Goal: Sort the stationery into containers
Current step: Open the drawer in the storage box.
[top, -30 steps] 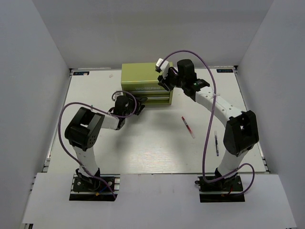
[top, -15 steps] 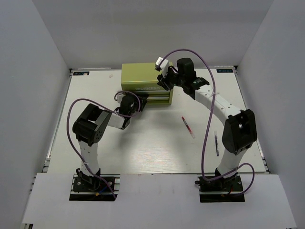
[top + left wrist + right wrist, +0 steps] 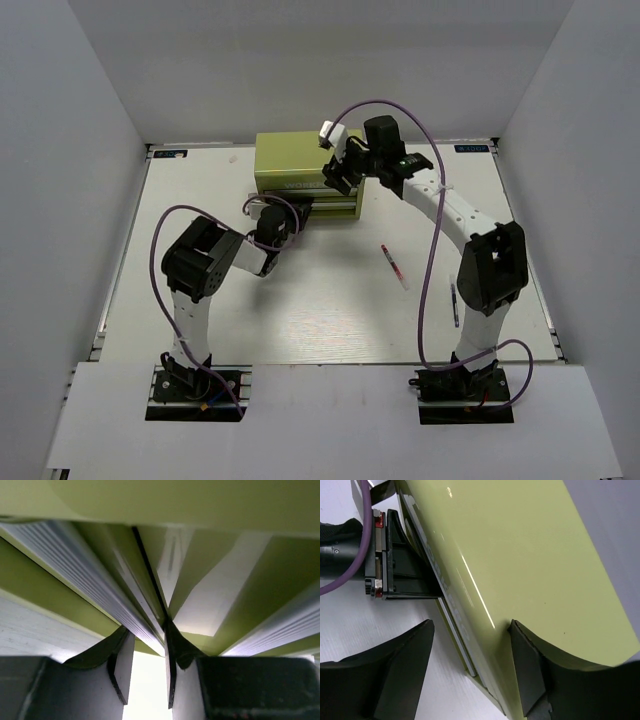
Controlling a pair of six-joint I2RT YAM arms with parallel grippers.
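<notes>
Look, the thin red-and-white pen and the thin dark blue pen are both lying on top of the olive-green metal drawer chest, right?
Not on top. The thin red-and-white pen and the thin dark blue pen are both lying on the white table, apart from the olive-green metal drawer chest, on the right arm's side. The top external view shows it.

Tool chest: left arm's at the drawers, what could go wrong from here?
1. The right gripper has its jaws open astride the top edge of the tool chest, not clamped; a pull on a drawer by the left gripper could drag the chest.
2. Both grippers sit close together at the chest front; they could collide.
</notes>
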